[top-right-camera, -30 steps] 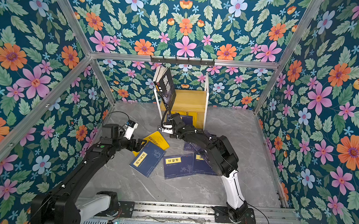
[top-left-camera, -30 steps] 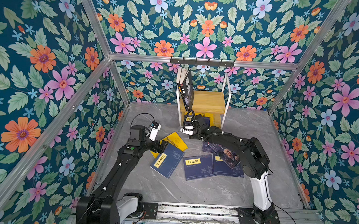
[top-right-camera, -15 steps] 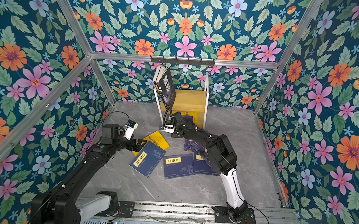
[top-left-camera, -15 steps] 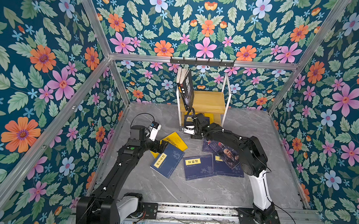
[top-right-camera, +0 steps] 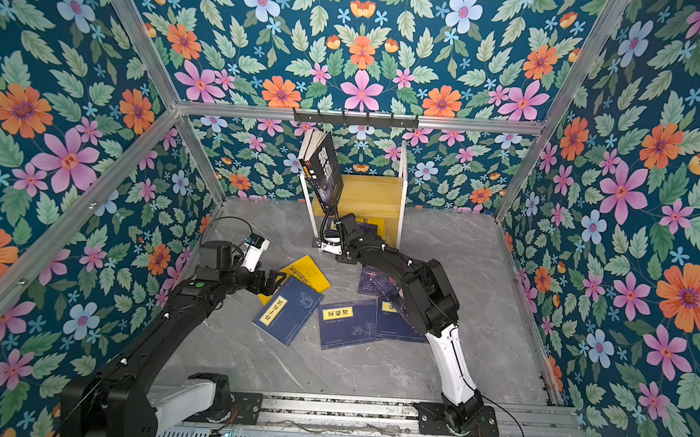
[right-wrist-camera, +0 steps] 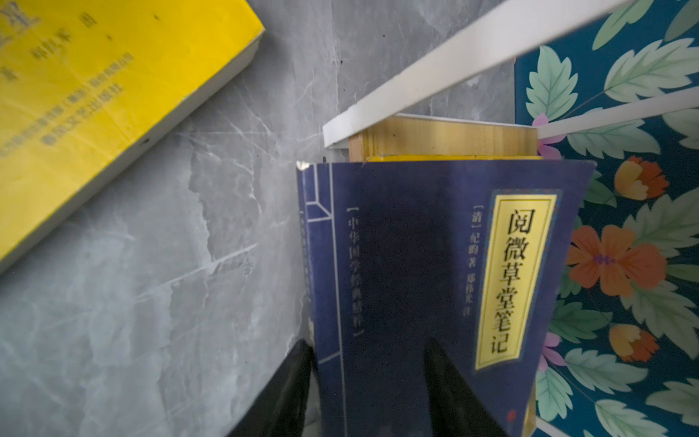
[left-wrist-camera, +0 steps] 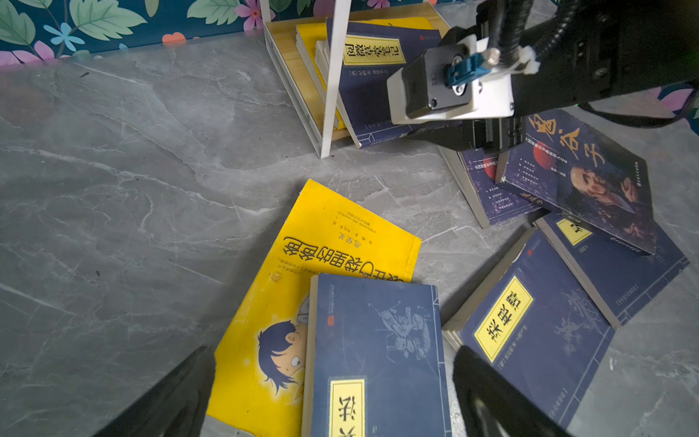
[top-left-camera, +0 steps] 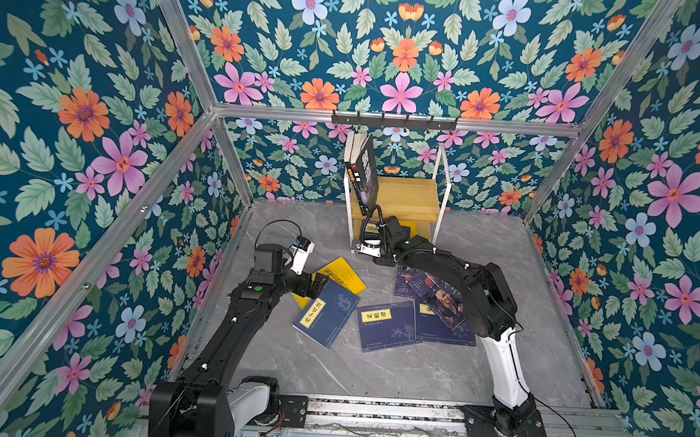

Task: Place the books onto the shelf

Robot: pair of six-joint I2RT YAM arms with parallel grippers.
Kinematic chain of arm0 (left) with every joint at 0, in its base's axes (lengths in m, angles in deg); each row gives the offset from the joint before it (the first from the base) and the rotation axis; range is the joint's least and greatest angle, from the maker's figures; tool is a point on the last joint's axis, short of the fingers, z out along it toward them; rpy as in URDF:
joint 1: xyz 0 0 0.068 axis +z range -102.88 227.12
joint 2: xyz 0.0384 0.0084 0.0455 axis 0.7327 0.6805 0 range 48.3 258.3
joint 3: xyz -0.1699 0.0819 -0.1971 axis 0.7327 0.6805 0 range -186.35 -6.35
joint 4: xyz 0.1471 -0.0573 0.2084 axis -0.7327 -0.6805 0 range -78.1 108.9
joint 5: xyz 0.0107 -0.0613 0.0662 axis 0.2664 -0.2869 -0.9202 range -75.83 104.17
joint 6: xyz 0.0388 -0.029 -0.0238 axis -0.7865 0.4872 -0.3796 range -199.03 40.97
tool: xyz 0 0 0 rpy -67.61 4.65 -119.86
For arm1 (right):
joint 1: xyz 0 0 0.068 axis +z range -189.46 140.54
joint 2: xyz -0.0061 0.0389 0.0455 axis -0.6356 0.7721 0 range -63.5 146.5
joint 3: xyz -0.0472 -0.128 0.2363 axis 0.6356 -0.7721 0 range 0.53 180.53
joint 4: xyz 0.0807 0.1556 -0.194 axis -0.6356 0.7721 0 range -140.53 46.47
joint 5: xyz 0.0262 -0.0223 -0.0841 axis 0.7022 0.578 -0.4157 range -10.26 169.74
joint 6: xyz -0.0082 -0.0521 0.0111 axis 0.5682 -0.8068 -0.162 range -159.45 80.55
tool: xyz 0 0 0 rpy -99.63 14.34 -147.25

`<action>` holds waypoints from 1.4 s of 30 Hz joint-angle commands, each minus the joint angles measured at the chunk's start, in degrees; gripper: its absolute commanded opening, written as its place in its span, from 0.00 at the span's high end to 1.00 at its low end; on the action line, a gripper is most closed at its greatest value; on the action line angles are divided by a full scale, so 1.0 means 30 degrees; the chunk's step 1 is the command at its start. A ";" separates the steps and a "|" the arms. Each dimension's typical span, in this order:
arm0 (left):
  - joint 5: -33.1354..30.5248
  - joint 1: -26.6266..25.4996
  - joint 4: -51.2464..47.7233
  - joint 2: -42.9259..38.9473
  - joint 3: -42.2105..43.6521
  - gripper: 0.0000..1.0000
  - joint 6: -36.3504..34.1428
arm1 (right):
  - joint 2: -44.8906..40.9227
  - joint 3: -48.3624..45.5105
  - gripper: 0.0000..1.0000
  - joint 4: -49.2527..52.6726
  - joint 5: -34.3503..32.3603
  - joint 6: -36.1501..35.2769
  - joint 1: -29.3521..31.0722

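Books (top-left-camera: 387, 326) lie scattered on the counter (top-left-camera: 330, 372). Right gripper (right-wrist-camera: 372, 348) straddles a navy paperback (right-wrist-camera: 416, 246) on the lower tier of the shelf (top-left-camera: 408, 194); whether it pinches is unclear. Left gripper (left-wrist-camera: 333, 352) hovers spread wide above them.

Bright, even, diffuse light from above.
Top views sharp, shadows soft; right wrist view dim over the navy book (right-wrist-camera: 416, 265), its yellow book (right-wrist-camera: 94, 94) and near fingers (right-wrist-camera: 450, 401) blurred.
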State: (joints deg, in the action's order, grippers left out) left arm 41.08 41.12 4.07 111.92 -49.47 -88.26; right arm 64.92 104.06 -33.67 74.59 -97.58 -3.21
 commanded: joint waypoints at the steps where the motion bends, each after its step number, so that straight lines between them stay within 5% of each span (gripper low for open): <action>1: 0.0268 0.0008 0.0270 0.0035 -0.0015 0.00 -0.0164 | 0.0181 0.0338 0.54 0.0461 0.0376 -0.0104 -0.0126; 42: 0.0164 0.0359 0.0314 0.0188 0.0030 0.00 -0.0155 | -0.0224 -0.0084 0.64 -0.0318 -0.0025 -0.1809 -0.1474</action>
State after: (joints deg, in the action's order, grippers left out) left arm 41.17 42.08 4.07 112.24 -49.25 -88.28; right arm 64.00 103.45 -33.25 74.00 -102.43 -7.52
